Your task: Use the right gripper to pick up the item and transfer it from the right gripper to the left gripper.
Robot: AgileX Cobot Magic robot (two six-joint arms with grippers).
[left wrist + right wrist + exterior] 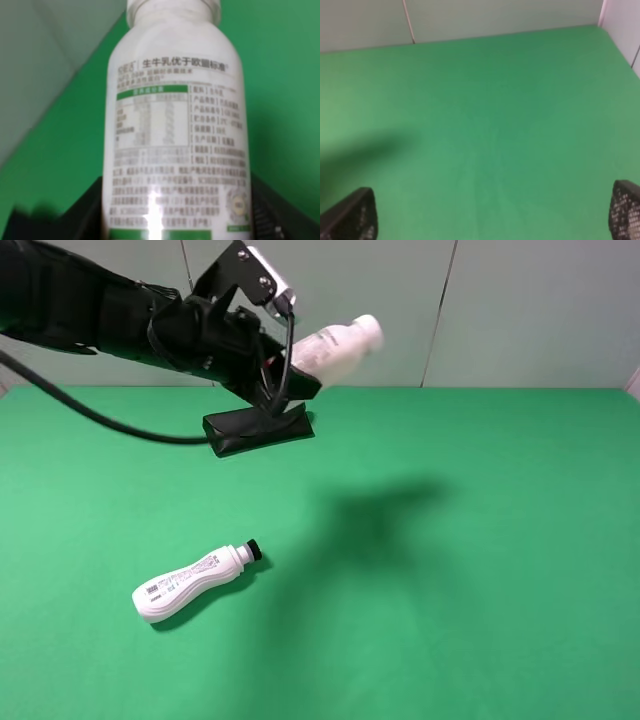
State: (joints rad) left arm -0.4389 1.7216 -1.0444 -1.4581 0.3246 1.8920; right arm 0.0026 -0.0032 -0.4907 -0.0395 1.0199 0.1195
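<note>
The item [340, 345], a cream-white bottle with a wide white cap, hangs tilted in the air at the back of the table, cap pointing up and to the right. My left gripper [303, 378] is shut on its lower body. In the left wrist view the item [175, 125] fills the frame, printed label facing the camera, with a black finger [80, 220] on either side of its base. My right gripper [489, 215] is open above bare green cloth, nothing between its two tips. The right arm does not show in the exterior high view.
A curvy white bottle with a small black cap [195, 583] lies on its side at the front left. A flat black glasses case [258, 430] lies at the back, under the left arm. A pale wall runs behind the green table [480, 570].
</note>
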